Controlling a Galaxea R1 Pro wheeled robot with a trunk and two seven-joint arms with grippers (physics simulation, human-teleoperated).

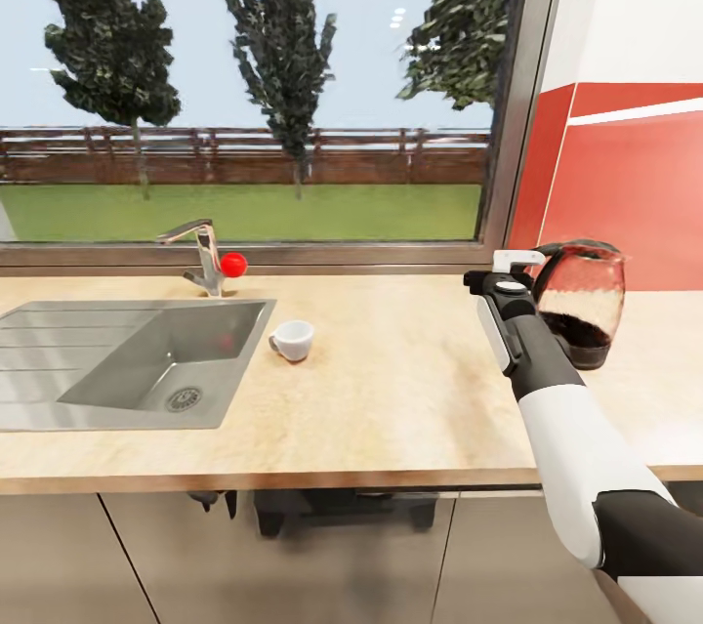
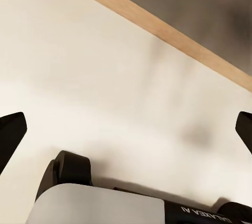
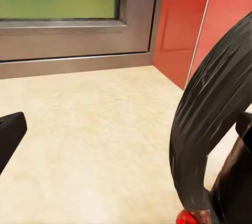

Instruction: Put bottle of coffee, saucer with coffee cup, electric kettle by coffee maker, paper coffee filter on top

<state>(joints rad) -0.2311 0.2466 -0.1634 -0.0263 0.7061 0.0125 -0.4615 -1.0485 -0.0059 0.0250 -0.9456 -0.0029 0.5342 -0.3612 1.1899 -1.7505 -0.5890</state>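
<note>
The electric kettle [image 1: 582, 304] stands on the kitchen countertop [image 1: 410, 409] at the right, by the red wall. My right gripper [image 1: 520, 265] is at its black handle [image 3: 207, 129]. In the right wrist view the fingers stand wide apart, open, with the handle between them and close to one finger [image 3: 244, 125]. The white coffee cup [image 1: 292, 340] sits upright on the countertop just right of the sink. My left gripper [image 2: 126, 129] is open below the counter edge, facing the pale floor with nothing between its fingers.
An inset steel sink [image 1: 127, 360] takes up the counter's left, with a faucet [image 1: 200, 253] and a red ball [image 1: 233, 264] behind it. A window frame [image 1: 293, 253] runs along the back. Bare worktop lies between cup and kettle.
</note>
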